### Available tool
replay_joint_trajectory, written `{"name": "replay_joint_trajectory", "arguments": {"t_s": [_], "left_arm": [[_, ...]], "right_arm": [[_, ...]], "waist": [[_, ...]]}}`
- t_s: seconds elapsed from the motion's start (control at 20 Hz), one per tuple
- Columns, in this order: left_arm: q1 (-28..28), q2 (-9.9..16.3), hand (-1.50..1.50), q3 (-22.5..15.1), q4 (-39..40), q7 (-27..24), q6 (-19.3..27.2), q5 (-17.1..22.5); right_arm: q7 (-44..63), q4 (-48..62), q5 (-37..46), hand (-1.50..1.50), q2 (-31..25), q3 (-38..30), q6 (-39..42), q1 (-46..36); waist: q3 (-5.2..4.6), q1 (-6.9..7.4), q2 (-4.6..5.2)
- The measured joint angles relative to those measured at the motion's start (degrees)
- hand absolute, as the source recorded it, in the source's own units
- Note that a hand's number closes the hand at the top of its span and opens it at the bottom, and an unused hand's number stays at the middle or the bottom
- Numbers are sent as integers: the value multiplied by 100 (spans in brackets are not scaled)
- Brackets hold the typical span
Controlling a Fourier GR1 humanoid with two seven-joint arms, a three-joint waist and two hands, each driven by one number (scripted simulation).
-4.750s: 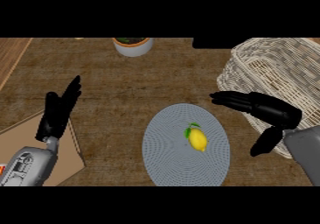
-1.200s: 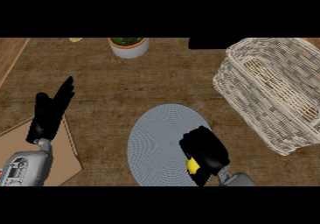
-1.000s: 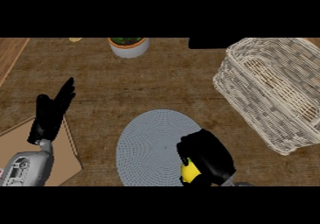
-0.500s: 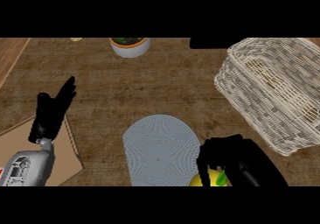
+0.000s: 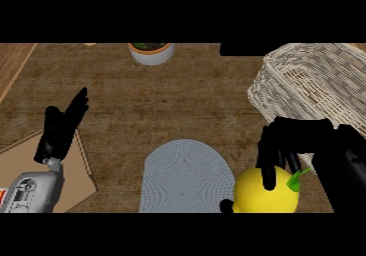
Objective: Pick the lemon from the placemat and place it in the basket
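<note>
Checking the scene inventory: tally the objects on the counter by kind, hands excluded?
Lemon: 1, held in the right hand
Placemat: 1
Wicker basket: 1
Potted plant: 1
Brown board under the open left hand: 1
Red item at the lower left: 1
Black object at the top edge: 1
Total: at least 7

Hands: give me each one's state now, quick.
Left hand: open, holding nothing, resting at the view's left.
Right hand: shut on the lemon.
</note>
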Motion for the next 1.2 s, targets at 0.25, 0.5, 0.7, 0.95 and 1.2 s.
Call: {"name": "replay_joint_trajectory", "arguments": {"t_s": [0.25, 0.5, 0.7, 0.95, 1.2], "left_arm": [[-76, 8, 0, 31, 87, 19, -9, -6], [-30, -5, 0, 14, 41, -4, 0, -33], [-83, -64, 0, -28, 44, -12, 67, -96], [-139, -103, 0, -49, 42, 28, 50, -100], [-62, -111, 0, -48, -41, -14, 18, -93]], "right_arm": [[477, 395, -657, 150, -269, -1028, 152, -1428], [196, 1049, -490, 150, -1329, -1444, 617, -1898], [-154, 1805, -378, 150, -2132, -1775, 980, -2141], [-976, 2840, -93, 150, -2983, -2088, 1083, -2151], [-2370, 3920, 203, 150, -3627, -2390, 614, -1902]], "waist": [[0, -14, -1], [4, -6, 8], [8, 7, 23], [12, 34, 36], [17, 54, 42]]}}
